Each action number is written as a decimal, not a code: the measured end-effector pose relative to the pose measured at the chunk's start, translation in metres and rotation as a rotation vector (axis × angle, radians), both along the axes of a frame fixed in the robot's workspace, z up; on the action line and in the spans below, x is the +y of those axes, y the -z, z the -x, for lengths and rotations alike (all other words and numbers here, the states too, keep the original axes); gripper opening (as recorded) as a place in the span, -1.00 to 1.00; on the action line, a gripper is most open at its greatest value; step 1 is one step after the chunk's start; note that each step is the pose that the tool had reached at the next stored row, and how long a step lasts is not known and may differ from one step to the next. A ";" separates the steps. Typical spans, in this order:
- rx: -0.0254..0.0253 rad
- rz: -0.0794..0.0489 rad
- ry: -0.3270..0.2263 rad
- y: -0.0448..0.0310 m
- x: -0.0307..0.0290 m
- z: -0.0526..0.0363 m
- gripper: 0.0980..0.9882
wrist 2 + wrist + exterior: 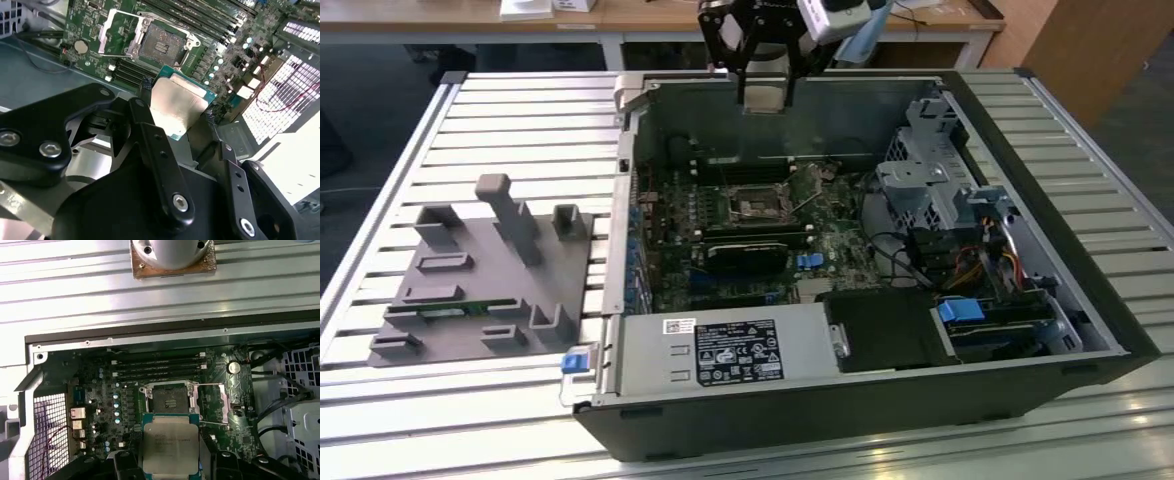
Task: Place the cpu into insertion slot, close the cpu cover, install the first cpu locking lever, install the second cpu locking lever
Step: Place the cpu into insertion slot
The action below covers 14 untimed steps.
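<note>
The single arm reaches down over the far wall of the one open computer case [1067, 300], its gripper [765, 98] hanging above the motherboard with its two black fingers [150, 125] clamped on opposite edges of the one cpu [176, 106], which is held clear of the board with its silver top showing in both wrist views. Below it, in the first wrist view, the one insertion slot [170, 401] lies bare and the one cpu cover [210, 385] stands swung open beside it. In the exterior view one grey fixture block [480, 290] sits on the slatted table [520, 110] at the exterior view's left of the case.
</note>
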State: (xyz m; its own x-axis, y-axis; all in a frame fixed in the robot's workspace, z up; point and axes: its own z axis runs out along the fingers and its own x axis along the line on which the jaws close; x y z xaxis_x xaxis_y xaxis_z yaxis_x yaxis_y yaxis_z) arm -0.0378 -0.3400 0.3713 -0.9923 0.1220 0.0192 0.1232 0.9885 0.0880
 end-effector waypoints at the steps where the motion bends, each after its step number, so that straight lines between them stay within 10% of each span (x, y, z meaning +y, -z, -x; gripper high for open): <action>1: 0.0000 0.001 0.013 0.0001 0.0000 0.0000 -0.02; 14: 0.0000 0.004 0.164 0.0018 0.0000 0.0000 -0.02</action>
